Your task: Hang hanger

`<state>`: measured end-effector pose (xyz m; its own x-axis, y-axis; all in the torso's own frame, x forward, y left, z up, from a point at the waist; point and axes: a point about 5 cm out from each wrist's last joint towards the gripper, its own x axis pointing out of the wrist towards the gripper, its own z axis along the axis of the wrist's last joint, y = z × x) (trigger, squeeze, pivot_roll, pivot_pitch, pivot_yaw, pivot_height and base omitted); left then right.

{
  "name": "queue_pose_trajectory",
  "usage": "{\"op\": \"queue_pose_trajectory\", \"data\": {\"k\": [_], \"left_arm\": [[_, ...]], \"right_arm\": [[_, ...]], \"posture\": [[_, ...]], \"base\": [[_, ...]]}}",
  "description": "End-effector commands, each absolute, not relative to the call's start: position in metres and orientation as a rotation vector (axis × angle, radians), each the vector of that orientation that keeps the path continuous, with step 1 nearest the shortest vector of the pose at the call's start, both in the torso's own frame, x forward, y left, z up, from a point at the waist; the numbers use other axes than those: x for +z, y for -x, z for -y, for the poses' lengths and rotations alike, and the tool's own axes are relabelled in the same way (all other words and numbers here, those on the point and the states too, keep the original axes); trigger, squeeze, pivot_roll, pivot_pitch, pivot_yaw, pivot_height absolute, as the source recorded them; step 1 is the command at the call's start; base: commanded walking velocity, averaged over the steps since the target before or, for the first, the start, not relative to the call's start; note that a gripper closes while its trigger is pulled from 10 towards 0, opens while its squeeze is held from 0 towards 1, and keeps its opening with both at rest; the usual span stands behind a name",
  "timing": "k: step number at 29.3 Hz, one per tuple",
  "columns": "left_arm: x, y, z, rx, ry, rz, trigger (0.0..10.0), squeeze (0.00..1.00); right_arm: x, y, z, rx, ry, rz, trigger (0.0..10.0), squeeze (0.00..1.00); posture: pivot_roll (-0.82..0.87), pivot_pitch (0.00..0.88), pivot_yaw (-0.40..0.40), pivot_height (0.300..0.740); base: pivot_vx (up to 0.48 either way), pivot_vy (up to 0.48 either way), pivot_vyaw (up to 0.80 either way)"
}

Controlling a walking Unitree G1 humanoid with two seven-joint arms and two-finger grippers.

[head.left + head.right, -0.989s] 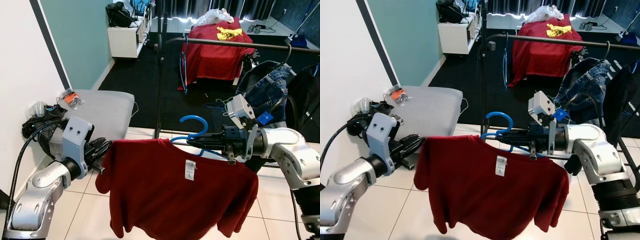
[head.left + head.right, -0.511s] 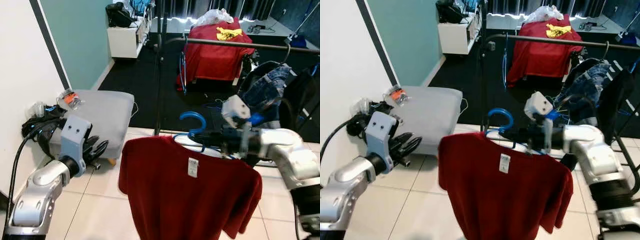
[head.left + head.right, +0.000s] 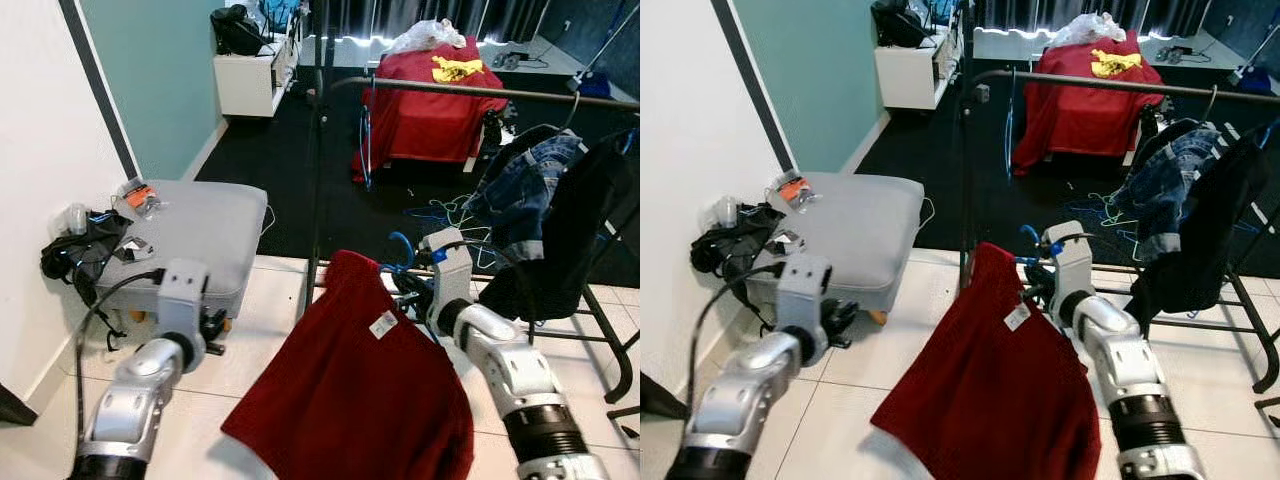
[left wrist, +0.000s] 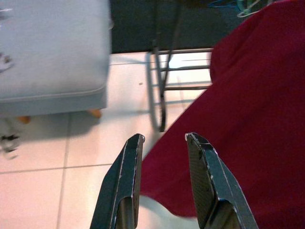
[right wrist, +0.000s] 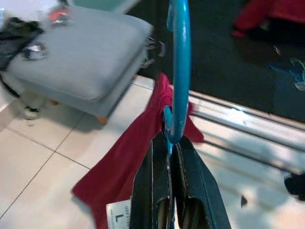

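A blue plastic hanger (image 5: 180, 71) carries a dark red T-shirt (image 3: 360, 390) with a white size tag. My right gripper (image 5: 167, 140) is shut on the hanger just below its hook (image 3: 400, 245). It holds the hanger low in front of me, so the shirt drapes down towards the tiled floor. The black clothes rail (image 3: 480, 90) runs across above and beyond the hanger. My left gripper (image 4: 164, 138) is open and holds nothing. It hovers over the tiles to the left of the shirt, apart from it, near the grey ottoman (image 3: 195, 225).
Jeans (image 3: 525, 185) and a dark garment (image 3: 590, 220) hang on the rail at right. The rail's upright post (image 3: 318, 170) stands just behind the shirt. A red-draped table (image 3: 430, 100) and a white cabinet (image 3: 245, 80) stand farther back. Black cables and clutter (image 3: 75, 255) lie by the left wall.
My left gripper has come away from the shirt's shoulder and dropped lower. The right arm has turned and drawn in, swinging the shirt from broadside to a slant and lower.
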<state>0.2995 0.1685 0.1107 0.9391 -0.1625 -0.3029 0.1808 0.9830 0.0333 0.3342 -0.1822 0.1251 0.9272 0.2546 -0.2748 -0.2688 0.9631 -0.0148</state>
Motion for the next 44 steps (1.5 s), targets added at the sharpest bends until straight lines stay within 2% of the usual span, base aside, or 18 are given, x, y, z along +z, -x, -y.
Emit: {"op": "queue_pose_trajectory", "data": {"k": [1,5,9,13,22,27,36,37,39,40,43,44], "left_arm": [[0.106,-0.298,-0.17,-0.176,-0.054,-0.329,10.0,0.0],[0.107,-0.299,-0.164,-0.198,-0.071,-0.311,10.0,0.0],[0.11,-0.301,-0.163,-0.196,-0.148,-0.281,10.0,0.0],[0.117,-0.303,-0.163,-0.174,-0.151,-0.237,10.0,0.0],[0.14,-0.305,-0.158,-0.165,-0.043,-0.146,10.0,0.0],[0.147,-0.305,-0.154,-0.19,-0.033,-0.123,10.0,0.0],[0.153,-0.306,-0.149,-0.195,0.004,-0.096,10.0,0.09],[0.153,-0.306,-0.149,-0.197,0.008,-0.094,10.0,0.15],[0.154,-0.306,-0.149,-0.199,0.011,-0.093,10.0,0.15],[0.154,-0.306,-0.149,-0.196,0.013,-0.093,10.0,0.2],[0.154,-0.306,-0.15,-0.194,0.014,-0.094,10.0,0.2],[0.154,-0.306,-0.15,-0.194,0.013,-0.095,10.0,0.25]], "right_arm": [[0.127,-0.335,0.187,0.233,0.05,-0.275,10.0,0.0],[0.128,-0.338,0.194,0.137,0.011,-0.275,10.0,0.0],[0.136,-0.341,0.211,0.008,-0.043,-0.224,10.0,0.0],[0.146,-0.343,0.214,-0.015,-0.038,-0.167,10.0,0.0],[0.178,-0.351,0.218,-0.037,0.055,-0.055,10.0,0.0],[0.196,-0.356,0.228,-0.041,0.028,0.009,10.0,0.0],[0.214,-0.357,0.224,0.031,-0.026,0.086,10.0,0.0],[0.215,-0.357,0.223,0.039,-0.027,0.09,10.0,0.0],[0.215,-0.358,0.222,0.044,-0.027,0.093,10.0,0.0],[0.215,-0.358,0.221,0.046,-0.027,0.097,10.0,0.0],[0.215,-0.358,0.221,0.046,-0.027,0.099,10.0,0.0],[0.215,-0.357,0.222,0.047,-0.029,0.103,10.0,0.0]], "posture": [[-0.02,0.052,0.004,0.74],[-0.02,0.056,0.009,0.74],[-0.02,0.06,0.009,0.74],[-0.02,0.058,0.015,0.74],[-0.02,0.058,0.01,0.74],[-0.02,0.061,0.007,0.74],[-0.03,0.056,0.009,0.74],[-0.03,0.054,0.008,0.74],[-0.03,0.054,0.008,0.74],[-0.03,0.052,0.008,0.74],[-0.03,0.052,0.008,0.74],[-0.03,0.042,0.007,0.74]], "base": [[0.0,0.0,0.0],[0.0,0.0,0.0],[0.0,0.0,0.0],[0.0,0.0,0.0],[0.0,0.0,0.0],[0.0,0.0,0.0],[0.209,0.0,0.0],[0.315,0.0,0.0],[0.315,0.0,0.0],[0.33,0.0,0.0],[0.33,0.0,0.0],[0.334,0.0,0.0]]}}
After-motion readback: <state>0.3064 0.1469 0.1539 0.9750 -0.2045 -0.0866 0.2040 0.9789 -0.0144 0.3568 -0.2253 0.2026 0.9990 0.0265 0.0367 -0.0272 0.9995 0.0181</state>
